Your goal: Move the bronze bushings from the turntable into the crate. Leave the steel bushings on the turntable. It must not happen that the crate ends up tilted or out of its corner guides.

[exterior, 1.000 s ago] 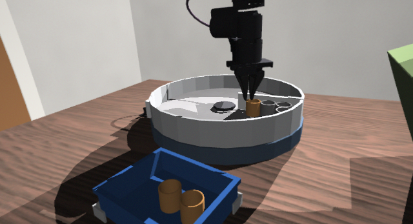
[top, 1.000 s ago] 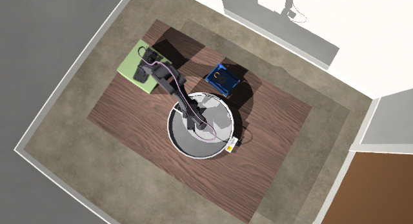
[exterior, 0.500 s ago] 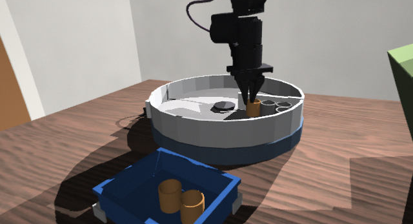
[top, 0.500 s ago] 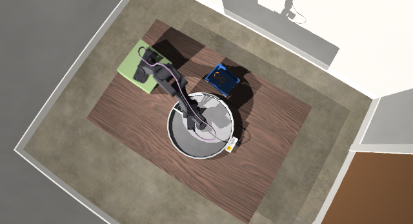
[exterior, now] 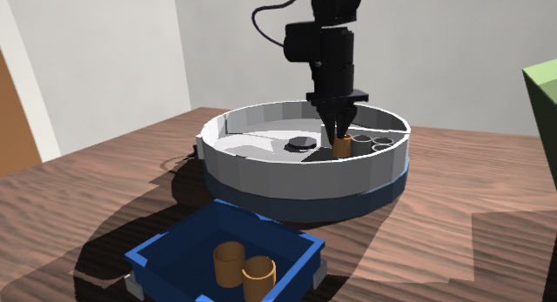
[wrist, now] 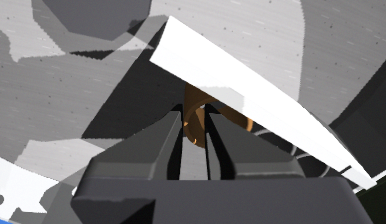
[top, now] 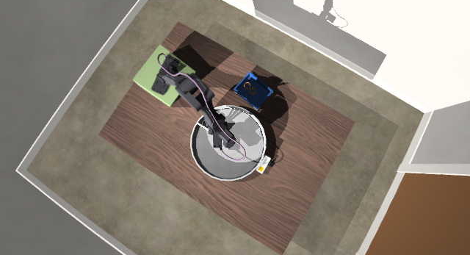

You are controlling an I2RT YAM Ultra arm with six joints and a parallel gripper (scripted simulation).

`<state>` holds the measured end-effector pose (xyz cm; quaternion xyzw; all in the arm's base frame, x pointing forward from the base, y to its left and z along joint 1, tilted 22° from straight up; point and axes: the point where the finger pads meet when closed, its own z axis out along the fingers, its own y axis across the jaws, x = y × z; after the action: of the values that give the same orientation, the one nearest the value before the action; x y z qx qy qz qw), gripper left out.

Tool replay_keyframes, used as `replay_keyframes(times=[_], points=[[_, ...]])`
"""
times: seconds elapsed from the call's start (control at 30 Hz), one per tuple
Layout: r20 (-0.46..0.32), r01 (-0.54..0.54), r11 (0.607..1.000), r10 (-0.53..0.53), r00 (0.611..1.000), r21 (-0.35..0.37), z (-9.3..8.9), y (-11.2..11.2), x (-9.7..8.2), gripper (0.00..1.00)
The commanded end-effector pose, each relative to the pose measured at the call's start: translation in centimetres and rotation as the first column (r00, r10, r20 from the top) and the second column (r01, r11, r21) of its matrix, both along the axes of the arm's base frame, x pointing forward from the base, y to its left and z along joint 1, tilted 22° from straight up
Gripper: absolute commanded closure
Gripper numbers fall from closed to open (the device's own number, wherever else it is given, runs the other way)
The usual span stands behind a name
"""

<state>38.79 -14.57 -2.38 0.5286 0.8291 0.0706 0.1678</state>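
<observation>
The turntable (top: pixel 228 170) (exterior: pixel 278 180) carries an upright bronze bushing (exterior: pixel 342 150) (wrist: pixel 193 92), with three steel bushings (exterior: pixel 362 146) beside it. My gripper (exterior: pixel 337 140) (wrist: pixel 193 112) points down at the bronze bushing's rim. Its fingers are a narrow gap apart, one outside the bushing and one over or inside its hollow, with the wall between them; they do not look clamped on it. The bushing stands on the turntable floor. The blue crate (top: pixel 242 80) (exterior: pixel 150 245) holds two upright bronze bushings, one at its middle (exterior: pixel 229 269) and one nearer the camera (exterior: pixel 258 285).
A white divider (exterior: pixel 379 130) (wrist: pixel 234 75) stands close beside the bushings. The turntable's raised rim encloses them. A dark hub (exterior: pixel 302 143) sits at the turntable's centre. A white box with a yellow button (top: pixel 261 168) is at its outer side. The arm's green base block (top: pixel 147 76) is at the table's edge.
</observation>
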Motion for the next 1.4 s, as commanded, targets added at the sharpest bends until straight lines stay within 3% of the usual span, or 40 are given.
replay_keyframes(times=[0.0,0.83,0.87,1.37], points=[[0.059,0.011,0.999,-0.009,0.998,-0.035,2.21,-0.87,1.76,0.85],[0.059,0.011,0.999,-0.009,0.998,-0.035,2.21,-0.87,1.76,0.85],[0.059,0.011,0.999,-0.009,0.998,-0.035,2.21,-0.87,1.76,1.00],[0.055,0.014,0.999,-0.012,0.998,-0.035,2.17,-1.04,1.59,1.00]])
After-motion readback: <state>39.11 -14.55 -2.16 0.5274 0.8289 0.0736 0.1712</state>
